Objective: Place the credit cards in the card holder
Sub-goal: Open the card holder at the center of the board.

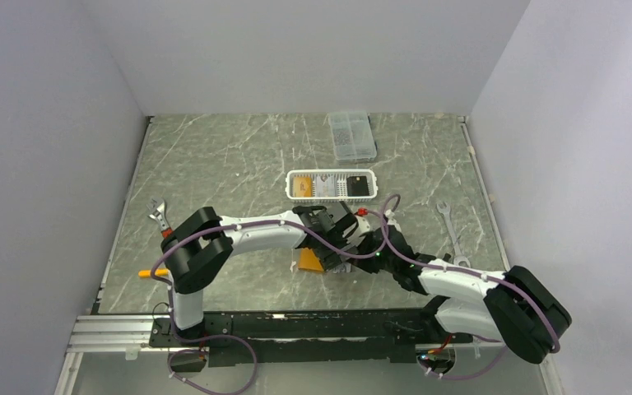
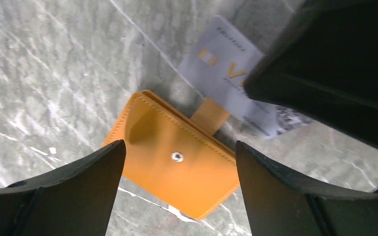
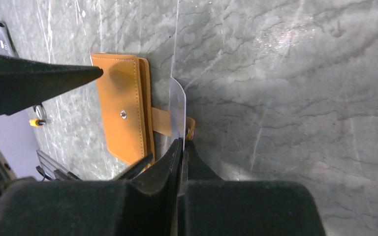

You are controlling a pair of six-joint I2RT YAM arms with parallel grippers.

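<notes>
Right wrist, card (image 3: 177, 109) on edge, pointing forward

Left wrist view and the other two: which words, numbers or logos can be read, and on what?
"V": large gold letter on the pale card pinched in the right gripper; what follows is hidden.
Small print along that card's edges: too blurred to read.
On the card holder: no text, only a plain snap.
Other two views: nothing readable.
</notes>
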